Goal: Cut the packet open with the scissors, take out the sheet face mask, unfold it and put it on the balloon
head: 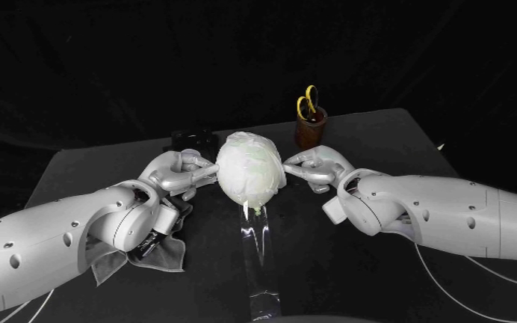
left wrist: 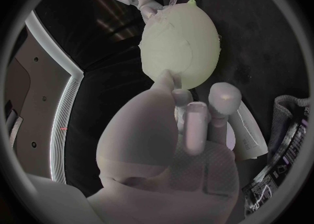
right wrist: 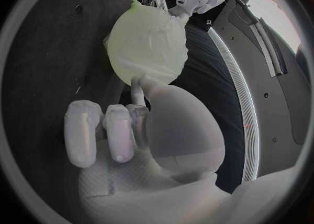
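- Clear film (head: 262, 302) lies at the near edge of the table (head: 431, 151) and runs in a thin line toward the balloon. I cannot confirm that it is the opened packet.
- A grey cloth (head: 161, 252) lies under the left forearm.
- Left hand (head: 181, 172): most fingers are curled in, with the fingertips against the balloon's left flank. I cannot tell whether they pinch the mask's edge or only press it.
- Right hand (head: 316, 167): the mirror posture on the right flank, and the same doubt applies.
- The balloon (head: 255, 202) sits between the hands and touches both. Its long axis runs away from the robot, with the knot at the near end. I judge neither hand nearer than the other.
- The sheet face mask (head: 248, 160) is draped over the balloon's upper surface. I judge the task to be at its last step, seating the mask. Any smoothing should follow the long axis with matched pressure from both sides, since a one-sided push could roll the balloon.
- Farther back, a black object (head: 192, 140) stands behind the left hand.
- Farthest back, a brown holder (head: 310, 130) keeps the scissors (head: 309, 101) upright, well apart from the right hand.
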`<action>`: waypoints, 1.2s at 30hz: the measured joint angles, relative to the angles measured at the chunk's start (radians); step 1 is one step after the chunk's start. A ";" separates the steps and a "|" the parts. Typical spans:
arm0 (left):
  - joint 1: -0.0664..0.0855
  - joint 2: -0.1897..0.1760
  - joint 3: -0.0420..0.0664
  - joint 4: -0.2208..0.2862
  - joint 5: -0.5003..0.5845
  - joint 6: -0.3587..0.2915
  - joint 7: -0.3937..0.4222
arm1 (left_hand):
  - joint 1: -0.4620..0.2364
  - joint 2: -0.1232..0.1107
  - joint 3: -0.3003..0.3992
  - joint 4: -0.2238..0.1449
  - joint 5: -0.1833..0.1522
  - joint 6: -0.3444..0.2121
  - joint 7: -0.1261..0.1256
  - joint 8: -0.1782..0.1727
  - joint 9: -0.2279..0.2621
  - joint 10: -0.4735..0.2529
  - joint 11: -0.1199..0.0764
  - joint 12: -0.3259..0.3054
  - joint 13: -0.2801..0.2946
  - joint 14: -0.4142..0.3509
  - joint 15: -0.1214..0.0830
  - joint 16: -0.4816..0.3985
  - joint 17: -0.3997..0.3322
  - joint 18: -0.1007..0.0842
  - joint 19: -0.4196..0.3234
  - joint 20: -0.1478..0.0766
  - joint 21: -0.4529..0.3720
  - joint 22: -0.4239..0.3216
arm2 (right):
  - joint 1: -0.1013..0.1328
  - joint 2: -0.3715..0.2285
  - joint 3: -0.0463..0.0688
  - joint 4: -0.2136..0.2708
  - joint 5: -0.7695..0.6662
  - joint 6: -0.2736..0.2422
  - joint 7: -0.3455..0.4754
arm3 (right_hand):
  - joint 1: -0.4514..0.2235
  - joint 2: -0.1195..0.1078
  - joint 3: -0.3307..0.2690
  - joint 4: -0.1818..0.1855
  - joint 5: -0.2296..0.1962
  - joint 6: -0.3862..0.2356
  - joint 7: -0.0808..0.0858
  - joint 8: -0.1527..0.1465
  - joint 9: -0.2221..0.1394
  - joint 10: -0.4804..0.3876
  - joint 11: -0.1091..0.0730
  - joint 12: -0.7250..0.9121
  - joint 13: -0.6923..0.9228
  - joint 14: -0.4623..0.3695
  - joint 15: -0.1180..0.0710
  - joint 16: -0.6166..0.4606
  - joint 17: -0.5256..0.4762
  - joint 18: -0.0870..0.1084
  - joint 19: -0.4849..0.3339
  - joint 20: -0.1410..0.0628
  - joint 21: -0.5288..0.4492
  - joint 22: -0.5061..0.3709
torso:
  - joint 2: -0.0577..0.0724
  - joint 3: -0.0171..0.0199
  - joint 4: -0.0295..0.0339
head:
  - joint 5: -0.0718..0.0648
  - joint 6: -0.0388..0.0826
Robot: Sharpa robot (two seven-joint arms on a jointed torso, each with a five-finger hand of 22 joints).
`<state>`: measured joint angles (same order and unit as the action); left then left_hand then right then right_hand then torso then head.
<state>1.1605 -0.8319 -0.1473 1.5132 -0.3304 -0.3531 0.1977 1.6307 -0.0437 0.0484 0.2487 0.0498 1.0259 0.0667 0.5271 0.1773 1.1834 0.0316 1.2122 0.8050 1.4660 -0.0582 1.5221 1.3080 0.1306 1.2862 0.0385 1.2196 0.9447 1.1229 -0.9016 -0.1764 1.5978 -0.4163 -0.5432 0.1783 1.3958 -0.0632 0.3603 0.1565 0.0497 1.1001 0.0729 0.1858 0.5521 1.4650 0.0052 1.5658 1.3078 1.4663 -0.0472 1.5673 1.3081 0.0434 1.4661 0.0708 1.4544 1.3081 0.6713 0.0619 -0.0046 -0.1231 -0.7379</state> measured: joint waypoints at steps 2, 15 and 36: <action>0.000 0.001 0.000 0.000 -0.001 -0.008 0.001 | 0.006 -0.002 0.021 -0.005 0.000 0.007 -0.004 0.000 0.000 0.008 0.008 0.000 0.004 0.001 -0.005 0.007 0.000 0.000 0.009 -0.007 0.019 0.026 | 0.000 0.001 0.000 0.000 0.001 -0.006 0.003 | 0.008 -0.005 0.006 -0.014 -0.001 0.011 -0.005 0.010 0.007 0.002 -0.005 0.000 0.000 0.000 -0.004 0.000 0.000 0.000 0.000 -0.004 0.004 0.000 | 0.000 0.0000 0.0000 | 0.000 -0.001; 0.000 0.002 0.001 0.000 -0.009 -0.047 0.009 | 0.027 -0.023 0.152 0.038 -0.002 0.010 0.000 0.017 0.008 0.022 0.022 0.000 0.017 0.001 -0.008 0.013 0.000 -0.008 0.011 -0.010 0.068 0.089 | 0.000 0.007 0.001 0.000 0.014 -0.049 0.024 | 0.026 -0.003 0.030 -0.041 -0.006 0.026 -0.020 0.054 0.038 0.000 -0.018 0.002 0.000 0.000 -0.017 -0.001 -0.001 -0.006 0.000 -0.018 0.007 -0.001 | 0.000 0.0002 -0.0006 | -0.003 -0.006; 0.000 -0.006 0.001 -0.009 -0.059 -0.093 0.002 | -0.148 -0.174 0.596 -0.114 0.002 -0.005 0.006 0.062 0.118 0.107 -0.035 0.074 0.145 0.001 -0.012 0.019 0.000 -0.008 0.013 -0.008 0.105 0.134 | 0.000 0.006 0.005 -0.009 0.011 -0.125 0.024 | 0.002 0.007 0.091 -0.076 -0.003 0.018 -0.027 0.062 0.038 0.004 -0.021 0.000 -0.001 0.000 -0.025 0.000 0.000 -0.007 0.000 -0.024 0.011 0.000 | 0.000 0.0006 -0.0008 | -0.030 -0.007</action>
<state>1.1604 -0.8383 -0.1460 1.5043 -0.3890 -0.4461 0.1994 1.4823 -0.2175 0.6447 0.1349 0.0518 1.0212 0.0728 0.5894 0.2948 1.2908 -0.0030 1.2863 0.9501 1.4669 -0.0701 1.5411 1.3081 0.1227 1.2991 0.0306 1.3243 1.0787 1.1228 -0.8961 -0.1711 1.5892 -0.4054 -0.6687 0.2022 1.3976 -0.0562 0.4517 0.0804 0.0464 1.1186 0.0459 0.2482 0.5897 1.4685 -0.0162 1.5655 1.3073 1.4663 -0.0718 1.5673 1.3081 0.0368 1.4658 0.0463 1.4657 1.3081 0.6710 0.0625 -0.0054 -0.1528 -0.7445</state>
